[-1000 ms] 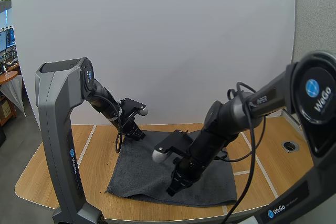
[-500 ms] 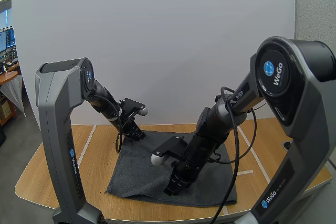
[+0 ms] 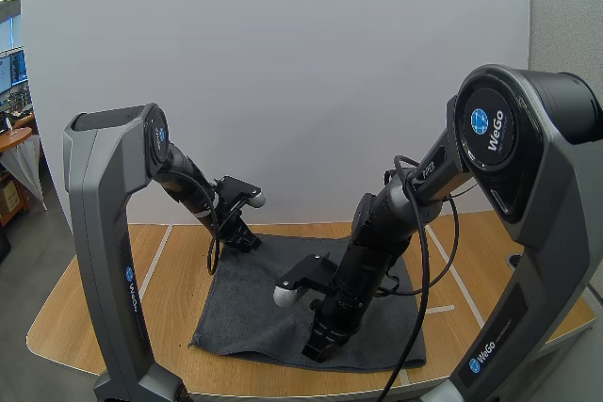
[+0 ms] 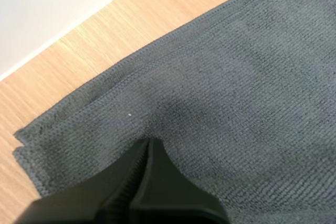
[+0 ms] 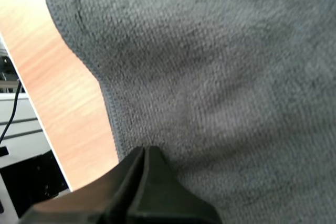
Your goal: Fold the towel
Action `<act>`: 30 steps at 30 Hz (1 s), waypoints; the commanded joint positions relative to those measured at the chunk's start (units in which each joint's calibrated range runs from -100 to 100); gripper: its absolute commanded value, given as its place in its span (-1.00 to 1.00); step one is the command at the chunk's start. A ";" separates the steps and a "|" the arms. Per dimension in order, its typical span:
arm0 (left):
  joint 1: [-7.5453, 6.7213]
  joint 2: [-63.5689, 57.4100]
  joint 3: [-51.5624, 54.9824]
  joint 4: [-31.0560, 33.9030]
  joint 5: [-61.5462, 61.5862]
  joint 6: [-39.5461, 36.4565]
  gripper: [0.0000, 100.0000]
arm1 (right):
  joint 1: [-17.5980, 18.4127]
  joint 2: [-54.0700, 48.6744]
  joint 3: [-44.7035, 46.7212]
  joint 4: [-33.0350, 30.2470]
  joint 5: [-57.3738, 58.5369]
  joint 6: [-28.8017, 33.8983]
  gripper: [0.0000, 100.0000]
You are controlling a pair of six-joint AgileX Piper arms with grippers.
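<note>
Both closed wedges, tips on grey towel (image 3: 250, 313): left gripper (image 4: 148, 141) and right gripper (image 5: 144, 149); "WeGo" on right arm (image 3: 528, 138).

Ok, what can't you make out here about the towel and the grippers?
- High view: the middle of the towel, hidden by the right arm.
- Wrist views: whether cloth is caught in the shut left gripper or right gripper; their own tips cover it.
- Both wrist views: most of the towel, cut off by the edges.
</note>
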State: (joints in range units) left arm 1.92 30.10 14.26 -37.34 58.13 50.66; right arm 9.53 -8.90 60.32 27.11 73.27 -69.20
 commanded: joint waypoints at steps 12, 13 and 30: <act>-0.13 0.48 -0.11 1.85 -5.67 -0.61 -1.00 | 0.02 -0.58 0.32 -5.65 8.82 2.52 -1.00; -0.13 0.48 -0.11 1.85 -5.67 -0.61 -1.00 | 0.02 -1.07 0.32 -4.82 8.82 2.52 -1.00; 0.92 -16.76 -0.11 -1.26 6.16 -1.38 -1.00 | -3.41 -24.07 -6.14 -7.29 0.59 14.03 -1.00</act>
State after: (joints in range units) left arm 1.91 24.18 14.26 -36.95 53.33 50.66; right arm 9.35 -28.15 54.64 25.37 78.75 -61.32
